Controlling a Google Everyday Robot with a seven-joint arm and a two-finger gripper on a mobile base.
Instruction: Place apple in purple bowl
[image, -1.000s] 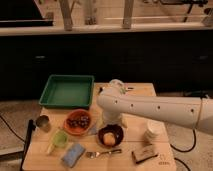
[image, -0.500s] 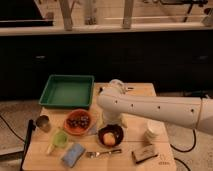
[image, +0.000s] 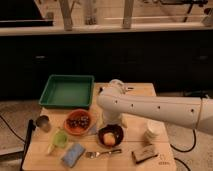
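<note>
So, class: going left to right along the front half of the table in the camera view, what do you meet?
Metal cup → green cup → orange bowl → purple bowl holding the apple, gripper just above → white cup.

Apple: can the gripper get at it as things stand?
Probably yes. The apple sits inside the purple bowl, uncovered from above. The gripper is just behind the bowl at the arm's end, mostly hidden. Only the bowl's rim stands between; the fork lies in front, clear.
</note>
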